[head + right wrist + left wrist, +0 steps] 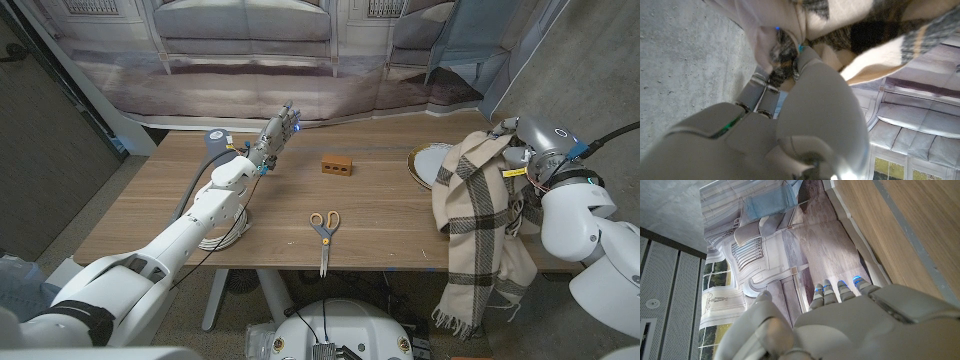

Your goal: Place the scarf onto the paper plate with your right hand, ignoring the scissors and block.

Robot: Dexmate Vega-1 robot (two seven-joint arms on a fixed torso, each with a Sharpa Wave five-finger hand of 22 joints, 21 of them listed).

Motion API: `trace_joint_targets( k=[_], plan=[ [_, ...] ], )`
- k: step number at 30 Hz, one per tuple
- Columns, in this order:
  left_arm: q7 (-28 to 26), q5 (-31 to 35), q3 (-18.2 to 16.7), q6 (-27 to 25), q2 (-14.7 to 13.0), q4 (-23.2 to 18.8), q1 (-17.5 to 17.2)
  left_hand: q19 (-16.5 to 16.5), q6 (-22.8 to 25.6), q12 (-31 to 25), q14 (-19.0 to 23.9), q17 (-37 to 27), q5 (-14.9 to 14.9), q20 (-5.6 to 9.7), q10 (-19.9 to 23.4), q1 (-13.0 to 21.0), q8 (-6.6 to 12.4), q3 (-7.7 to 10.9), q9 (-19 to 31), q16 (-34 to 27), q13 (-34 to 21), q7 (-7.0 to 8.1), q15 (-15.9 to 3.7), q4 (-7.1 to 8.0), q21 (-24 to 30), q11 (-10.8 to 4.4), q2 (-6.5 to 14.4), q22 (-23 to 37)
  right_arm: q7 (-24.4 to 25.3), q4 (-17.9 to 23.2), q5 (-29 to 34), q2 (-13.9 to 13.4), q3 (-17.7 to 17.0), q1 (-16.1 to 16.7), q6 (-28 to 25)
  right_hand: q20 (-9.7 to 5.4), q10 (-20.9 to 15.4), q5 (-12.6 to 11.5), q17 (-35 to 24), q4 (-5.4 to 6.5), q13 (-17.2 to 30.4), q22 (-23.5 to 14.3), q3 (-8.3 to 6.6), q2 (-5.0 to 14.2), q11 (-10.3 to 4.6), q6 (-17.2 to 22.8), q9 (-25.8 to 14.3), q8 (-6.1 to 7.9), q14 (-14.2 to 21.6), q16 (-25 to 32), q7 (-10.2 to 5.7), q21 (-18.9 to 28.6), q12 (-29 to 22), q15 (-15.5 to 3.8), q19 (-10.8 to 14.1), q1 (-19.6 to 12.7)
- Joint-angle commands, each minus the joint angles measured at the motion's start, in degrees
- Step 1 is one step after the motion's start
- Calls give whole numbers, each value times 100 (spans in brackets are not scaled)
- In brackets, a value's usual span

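A cream scarf with dark plaid stripes (478,215) hangs from my right hand (512,150) at the table's right edge, its fringed end dropping below the table top. The scarf's upper folds cover the right part of the paper plate (428,163), a white plate with a yellow rim on the far right of the table. In the right wrist view my fingers (771,47) hold bunched scarf cloth (875,30). My left hand (277,135) is raised over the far left of the table with fingers straight and apart, holding nothing; its fingertips (839,286) show in the left wrist view.
Scissors (323,232) with orange handles lie near the table's front middle. A small brown block (338,165) sits at the centre back. A coiled white cable (222,232) lies under my left forearm. Beyond the far table edge hangs a printed backdrop (250,40).
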State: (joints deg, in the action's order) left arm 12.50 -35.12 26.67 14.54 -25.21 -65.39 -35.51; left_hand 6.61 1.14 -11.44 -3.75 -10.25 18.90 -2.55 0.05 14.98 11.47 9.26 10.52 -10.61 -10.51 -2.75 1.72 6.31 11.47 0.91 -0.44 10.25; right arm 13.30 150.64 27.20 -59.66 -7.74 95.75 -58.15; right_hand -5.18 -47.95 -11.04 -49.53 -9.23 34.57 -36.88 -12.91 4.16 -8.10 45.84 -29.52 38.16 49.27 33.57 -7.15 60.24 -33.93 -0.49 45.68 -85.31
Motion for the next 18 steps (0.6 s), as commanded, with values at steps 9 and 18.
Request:
trace_joint_targets(
  k=[9, 18],
  plan=[
    [-159, -8, -51, -46, -127, -347, -218, 37, 31, -24, 15, -32, 19, -12, 30, -3, -8, -37, 19, -22, -33, -31, 17, 11, 15, -10, 67, 25, -968, 82, -224, -185, -406, -443, -123, -814, -62, -23, -49, 94, 723, 14, -160, 357, 12, 25, 2, 19, 737, -2, 3, 63, -4, -1214, 9, -307],
    [-228, -23, -87, -69, -213, -551, -338, 35, 32, -21, 16, -32, 18, -13, 23, 0, -10, -49, 18, -23, -33, -41, 19, 11, 16, -14, 72, 25, -1335, 30, -499, -220, -569, -668, -71, -814, -77, -21, -71, 101, 775, 29, -171, 357, 10, 32, 5, 21, 740, -19, 4, 72, 5, -1208, -1, -288]
  ],
)
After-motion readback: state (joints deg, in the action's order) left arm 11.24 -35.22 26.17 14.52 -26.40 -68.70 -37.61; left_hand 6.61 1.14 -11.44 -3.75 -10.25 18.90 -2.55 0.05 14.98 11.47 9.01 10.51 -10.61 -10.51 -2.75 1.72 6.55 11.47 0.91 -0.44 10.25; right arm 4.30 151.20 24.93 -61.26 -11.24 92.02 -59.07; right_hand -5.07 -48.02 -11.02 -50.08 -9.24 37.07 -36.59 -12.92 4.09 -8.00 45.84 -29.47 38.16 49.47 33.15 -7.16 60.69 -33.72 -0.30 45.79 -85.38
